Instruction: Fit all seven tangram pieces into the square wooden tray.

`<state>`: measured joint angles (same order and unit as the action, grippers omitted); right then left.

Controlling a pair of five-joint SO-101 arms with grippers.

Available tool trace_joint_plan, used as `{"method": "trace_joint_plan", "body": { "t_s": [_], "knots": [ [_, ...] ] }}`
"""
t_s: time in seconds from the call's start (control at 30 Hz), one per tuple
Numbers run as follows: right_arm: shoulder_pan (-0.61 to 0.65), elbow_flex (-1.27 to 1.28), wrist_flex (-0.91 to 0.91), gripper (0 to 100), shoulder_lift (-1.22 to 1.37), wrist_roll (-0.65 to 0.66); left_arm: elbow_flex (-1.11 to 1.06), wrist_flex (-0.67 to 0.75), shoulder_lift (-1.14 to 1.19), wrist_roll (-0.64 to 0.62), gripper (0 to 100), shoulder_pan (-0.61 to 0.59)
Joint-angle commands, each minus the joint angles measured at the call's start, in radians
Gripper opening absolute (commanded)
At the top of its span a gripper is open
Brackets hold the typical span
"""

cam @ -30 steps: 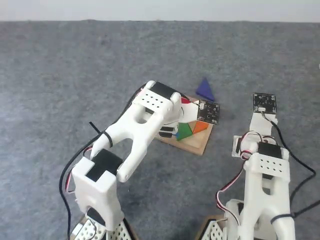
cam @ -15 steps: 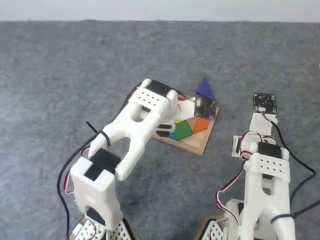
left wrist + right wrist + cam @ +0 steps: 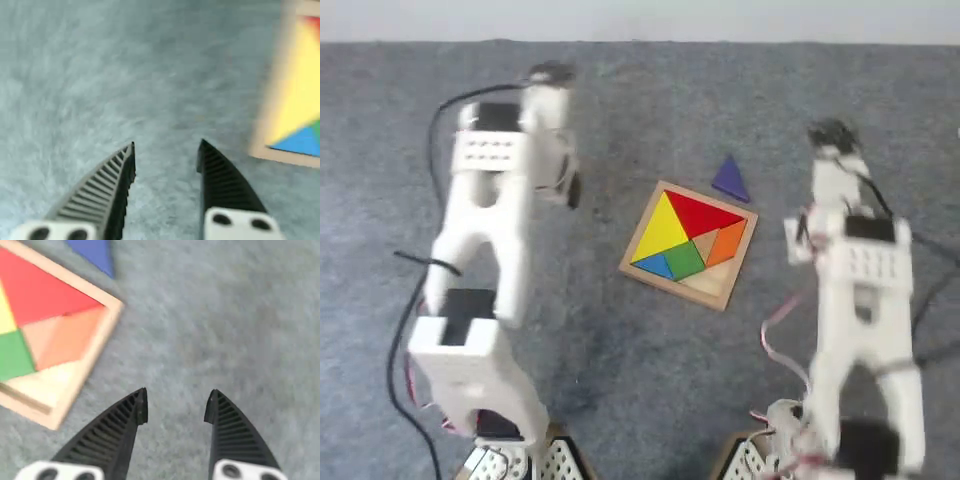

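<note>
Either side of the wooden tray [image 3: 722, 298], the left gripper [image 3: 167, 144] and right gripper [image 3: 178, 391] hang forward on outstretched arms, both spread apart and empty above the worktop [image 3: 620, 380].

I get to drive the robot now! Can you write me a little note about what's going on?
Left gripper: open, empty, over the carpet beside the tray.
Right gripper: open, empty, over carpet on the tray's other side.
Done: yellow triangle, red triangle, orange piece, green piece and blue piece lie in the tray.
Left: the dark blue triangle lies on the carpet by the tray's far edge. The pale patch near the tray's front corner looks like its gap.
</note>
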<state>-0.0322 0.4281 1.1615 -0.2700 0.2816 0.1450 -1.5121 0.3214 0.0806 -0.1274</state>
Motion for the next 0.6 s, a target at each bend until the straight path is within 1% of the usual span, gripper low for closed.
{"method": "trace_joint_plan", "body": {
  "t_s": [0.0, 0.1, 0.17, 0.3, 0.4, 0.57],
  "knots": [
    [0.094, -0.304, 0.047, 20.4, 0.205, 0.021, -0.142, 0.118, -0.057, -0.068, 24, -0.084],
    [0.159, -0.427, 0.036, 20.5, 0.326, 0.025, -0.288, 0.261, -0.063, -0.109, 26, -0.097],
    [0.197, -0.476, 0.033, 20.5, 0.387, 0.028, -0.341, 0.331, -0.066, -0.130, 26, -0.097],
    [0.249, -0.569, 0.022, 20.6, 0.506, 0.061, -0.340, 0.342, -0.055, -0.150, 26, -0.101],
    [0.262, -0.637, -0.021, 20.6, 0.601, 0.068, -0.357, 0.374, -0.055, -0.157, 26, -0.107],
    [0.257, -0.769, -0.070, 20.6, 0.757, 0.064, -0.398, 0.414, -0.055, -0.118, 26, -0.107]
  ]
}}
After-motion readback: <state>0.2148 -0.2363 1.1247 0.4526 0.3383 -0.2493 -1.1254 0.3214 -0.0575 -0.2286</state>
